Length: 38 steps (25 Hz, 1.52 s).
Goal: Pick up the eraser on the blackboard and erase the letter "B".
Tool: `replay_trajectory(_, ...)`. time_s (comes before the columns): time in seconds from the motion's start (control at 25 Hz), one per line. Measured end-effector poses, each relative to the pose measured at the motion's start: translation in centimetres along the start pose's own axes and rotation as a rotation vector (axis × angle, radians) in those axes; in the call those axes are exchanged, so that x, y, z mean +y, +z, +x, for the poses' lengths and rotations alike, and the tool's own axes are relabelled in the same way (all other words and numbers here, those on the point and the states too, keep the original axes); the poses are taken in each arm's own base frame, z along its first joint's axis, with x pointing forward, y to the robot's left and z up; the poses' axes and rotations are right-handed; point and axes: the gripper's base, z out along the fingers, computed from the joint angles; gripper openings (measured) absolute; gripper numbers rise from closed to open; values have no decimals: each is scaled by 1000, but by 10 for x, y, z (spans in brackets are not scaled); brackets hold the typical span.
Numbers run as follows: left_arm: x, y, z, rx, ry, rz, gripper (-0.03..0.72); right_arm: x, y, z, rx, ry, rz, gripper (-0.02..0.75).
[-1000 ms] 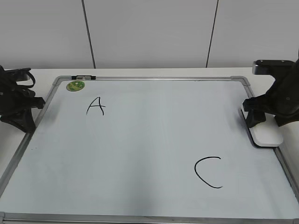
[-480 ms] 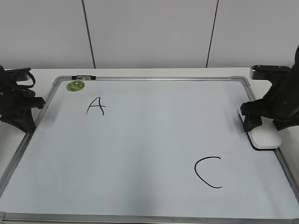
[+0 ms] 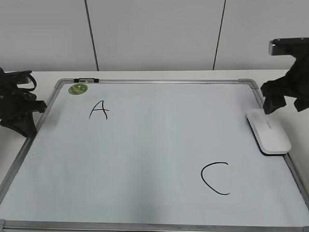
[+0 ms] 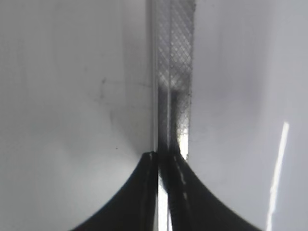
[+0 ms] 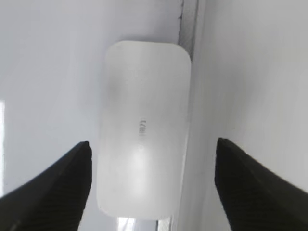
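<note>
The white eraser [image 3: 269,132] lies flat on the blackboard [image 3: 154,159] at its right edge; it also shows in the right wrist view [image 5: 143,127], under the fingers. My right gripper [image 3: 285,99] [image 5: 151,159] is open and empty, raised above the eraser's far end, apart from it. The board bears a black "A" [image 3: 99,110] and a black "C" [image 3: 215,178]. No letter "B" shows anywhere on the board. My left gripper [image 3: 21,116] [image 4: 163,161] is shut and empty, over the board's left frame [image 4: 173,72].
A small green round magnet [image 3: 77,89] sits at the board's far left corner, with a small clip [image 3: 86,79] on the top frame beside it. A white wall stands behind the table.
My right gripper has let go of the eraser, opened and risen up and to the right. The eraser stays on the board's right edge. The left arm has not moved.
</note>
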Motion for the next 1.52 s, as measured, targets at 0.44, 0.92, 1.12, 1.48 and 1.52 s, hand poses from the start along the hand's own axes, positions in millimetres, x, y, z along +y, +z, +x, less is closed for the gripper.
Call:
replay_trajectory(0.44,-4,-15,-15,29,18,15,485,-1,-52,5,-20,-25,20,596)
replay_trajectory(0.92,-27,-141,-4,-129,82,32,552,2,-138,33,-127,-30,8,594)
replay_trajectory(1.12,-40,-211,25,-294,108,29,553,8,-175,51,-203,-48,-47,594)
replay_trajectory(1.48,-63,-311,114,-558,156,40,553,13,-233,94,-305,-63,-66,594)
replay_trajectory(1.52,-65,-314,124,-564,165,41,553,13,-240,101,-319,-66,-64,594)
